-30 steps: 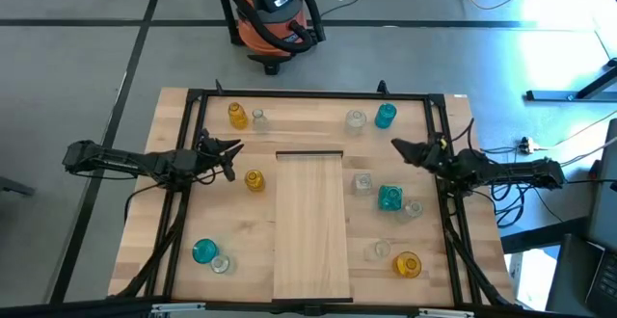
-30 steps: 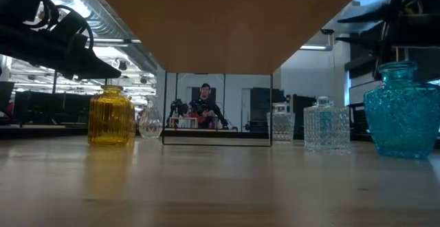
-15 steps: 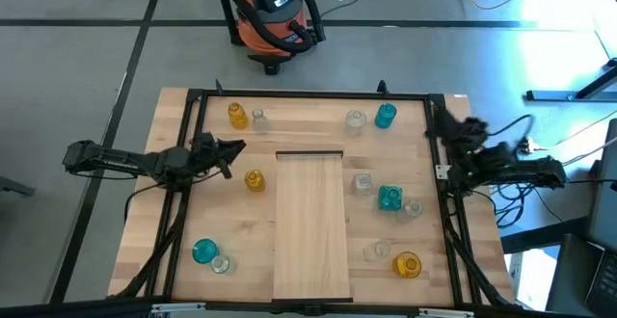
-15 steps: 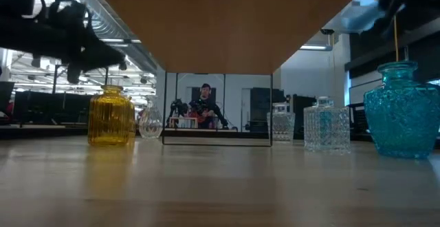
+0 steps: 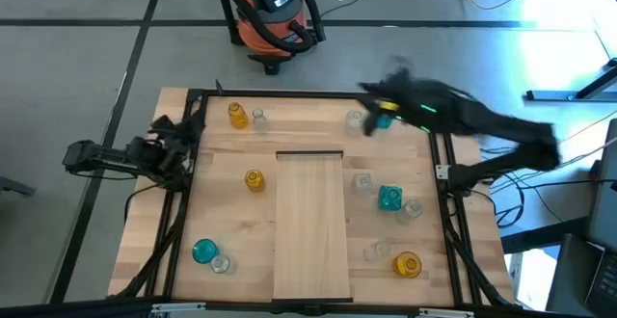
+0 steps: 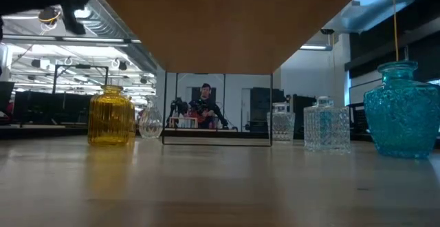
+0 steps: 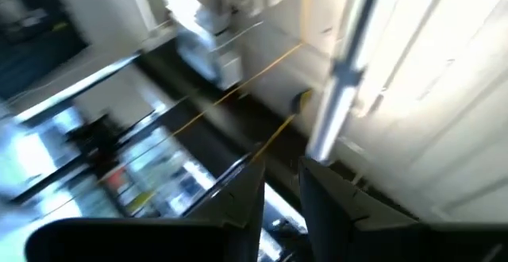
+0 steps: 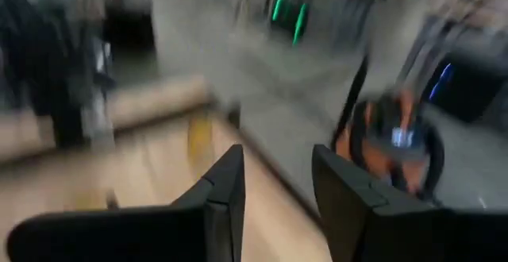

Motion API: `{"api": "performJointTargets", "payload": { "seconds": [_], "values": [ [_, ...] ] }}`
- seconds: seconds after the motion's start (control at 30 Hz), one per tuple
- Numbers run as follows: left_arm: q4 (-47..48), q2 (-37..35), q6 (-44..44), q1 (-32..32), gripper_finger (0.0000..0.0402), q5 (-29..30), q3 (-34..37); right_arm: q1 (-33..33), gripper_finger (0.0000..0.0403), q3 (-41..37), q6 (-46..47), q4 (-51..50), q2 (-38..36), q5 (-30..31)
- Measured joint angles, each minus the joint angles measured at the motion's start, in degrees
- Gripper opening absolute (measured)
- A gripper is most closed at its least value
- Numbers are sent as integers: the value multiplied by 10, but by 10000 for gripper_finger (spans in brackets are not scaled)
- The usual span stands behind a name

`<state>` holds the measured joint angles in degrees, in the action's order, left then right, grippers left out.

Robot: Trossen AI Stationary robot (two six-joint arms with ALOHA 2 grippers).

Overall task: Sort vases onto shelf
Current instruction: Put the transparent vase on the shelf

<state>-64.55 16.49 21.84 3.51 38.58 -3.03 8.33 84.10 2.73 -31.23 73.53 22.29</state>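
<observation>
- The right claw (image 5: 371,116) hangs blurred over the upper right of the table (image 5: 174,222), above a teal vase (image 5: 386,116) and a clear one (image 5: 356,119); fingers (image 8: 222,190) slightly parted, empty.
- The left claw (image 5: 188,125) sits at the table's left edge, fingers (image 7: 242,194) narrowly apart, empty.
- The shelf (image 5: 310,226) lies bare in the centre, the vases scattered around it.

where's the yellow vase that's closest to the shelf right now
In the high view, the amber vase stands on the table just left of the shelf, near its black-bar end, apart from it.
</observation>
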Motion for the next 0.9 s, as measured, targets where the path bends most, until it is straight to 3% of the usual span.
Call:
{"api": "performJointTargets", "payload": {
  "seconds": [0.17, 0.33, 0.47, 0.6, 0.9],
  "values": [
    [70, 0, -95, 0, 73, -28, -89, 99, 111, 196, -21, -264, 176, -109],
    [287, 0, -182, 0, 73, -33, -211, 196, 111, 281, -26, -425, 269, -155],
    [412, 14, -163, 0, 73, -21, -281, 272, 111, 271, 16, -453, 283, -200],
    [433, 30, -160, 0, 73, -22, -302, 327, 111, 230, 38, -408, 284, -289],
    [433, 77, -84, 0, 73, -23, -302, 332, 111, 150, 31, -400, 288, -284]
  ]
}}
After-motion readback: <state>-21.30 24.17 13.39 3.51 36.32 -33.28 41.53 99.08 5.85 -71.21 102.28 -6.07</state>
